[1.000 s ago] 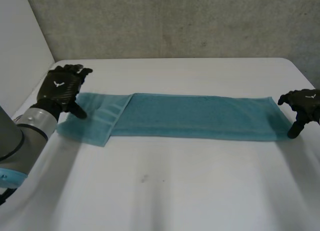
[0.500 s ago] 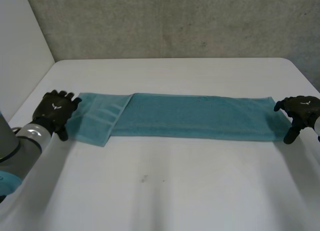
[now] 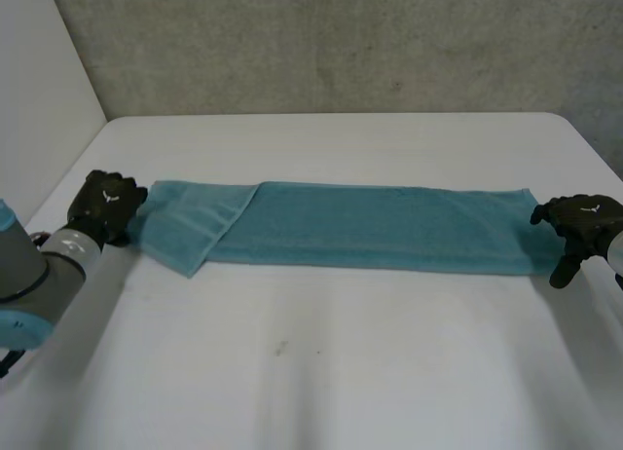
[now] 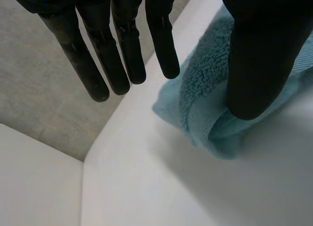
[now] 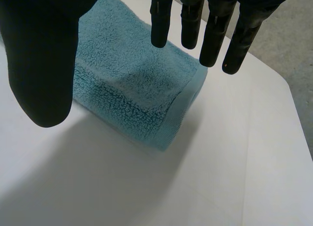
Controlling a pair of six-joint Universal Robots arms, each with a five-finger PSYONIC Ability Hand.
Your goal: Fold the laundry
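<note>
Left fingers: the left hand (image 3: 105, 205) is partly closing its fingers (image 4: 122, 50) at the left end and pushing the cloth. Its thumb (image 4: 259, 59) hangs over the left end; whether it grips cannot be told.
Right fingers: the right hand (image 3: 581, 219) is released, with its fingers (image 5: 215, 30) straight above the right end and grasping nothing.
Task item: a long teal terry-cloth towel (image 3: 370, 226) lies as a flat strip, left to right, on the white tabletop (image 3: 321, 362), with one hand at each end.
Left end: a flap (image 3: 195, 238) lies folded over at a slant.
Step in hand (judged): grasp both ends. Pinch through every layer, level on both sides. Square the slanted flap first, or the fold may skew.
Wrist views add: the doubled layers, the hemmed edges and the gap between right fingers and cloth.
Head view adds: the whole strip and both hands together.
</note>
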